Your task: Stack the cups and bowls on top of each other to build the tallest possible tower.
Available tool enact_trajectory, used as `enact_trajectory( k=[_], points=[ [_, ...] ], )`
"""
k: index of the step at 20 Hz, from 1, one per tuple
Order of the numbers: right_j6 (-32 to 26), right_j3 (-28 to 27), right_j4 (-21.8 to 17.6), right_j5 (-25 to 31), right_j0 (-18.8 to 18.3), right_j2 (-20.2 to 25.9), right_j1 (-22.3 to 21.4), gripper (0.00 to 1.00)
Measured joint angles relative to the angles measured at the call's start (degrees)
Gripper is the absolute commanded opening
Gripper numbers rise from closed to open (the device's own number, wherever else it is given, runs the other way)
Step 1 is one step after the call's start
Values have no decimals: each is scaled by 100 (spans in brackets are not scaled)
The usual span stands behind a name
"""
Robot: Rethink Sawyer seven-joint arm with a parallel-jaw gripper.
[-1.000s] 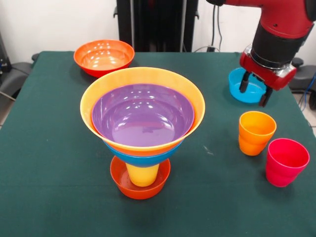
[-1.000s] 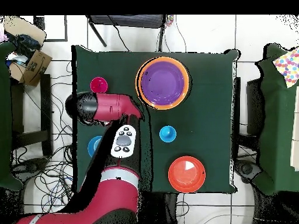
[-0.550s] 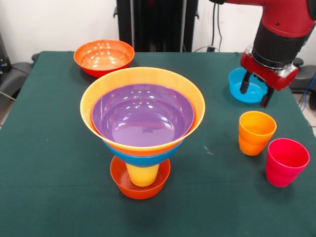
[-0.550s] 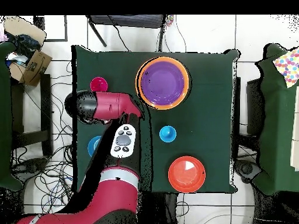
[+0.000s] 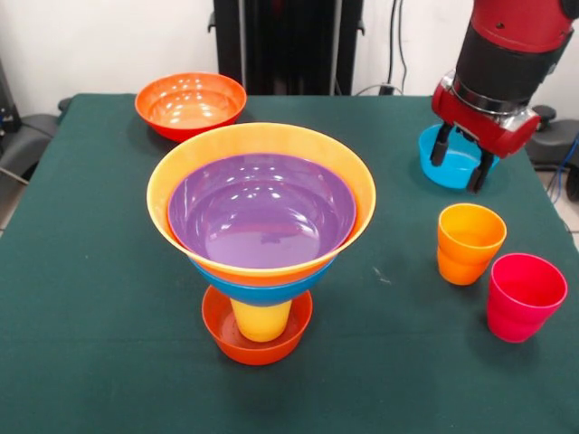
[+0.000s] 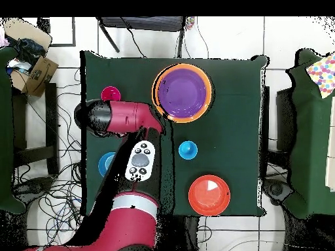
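The tower (image 5: 261,203) stands mid-table: a small red-orange bowl (image 5: 258,342) holds a yellow cup (image 5: 261,319), and above it flare a blue bowl (image 5: 262,291), a light orange bowl (image 5: 261,137) and a purple bowl (image 5: 261,212); from overhead the tower (image 6: 182,92) shows as purple ringed with orange. My gripper (image 5: 458,163) hangs open and empty over the orange cup. The orange cup (image 5: 469,242) and the pinkish red cup (image 5: 525,296) stand upright at the right. A blue cup (image 6: 188,150) shows only from overhead.
A red-orange bowl (image 5: 190,104) sits alone at the back left corner, seen from overhead as the red-orange bowl (image 6: 209,194). From overhead the arm (image 6: 121,119) covers the orange cup and the gripper, beside the pinkish red cup (image 6: 110,94) and the teal-blue bowl (image 6: 105,163).
The gripper has risen a little and shifted slightly left over the orange cup. It stays open. No cup or bowl has moved.
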Motion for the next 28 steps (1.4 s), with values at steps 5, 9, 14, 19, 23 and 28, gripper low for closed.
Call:
enact_trajectory(
  k=[5, 9, 14, 19, 23, 28],
  points=[
    [0, -87, -1, 1, 0, -43, -62, 100],
    [0, -206, -1, 1, -3, -53, -85, 100],
    [0, -375, -1, 2, -4, -60, -75, 100],
    [0, -486, -1, 2, -3, -68, 8, 100],
    [0, -509, -1, 1, -4, -82, 123, 100],
    [0, -508, -2, 1, -2, -110, 271, 100]
  ],
)
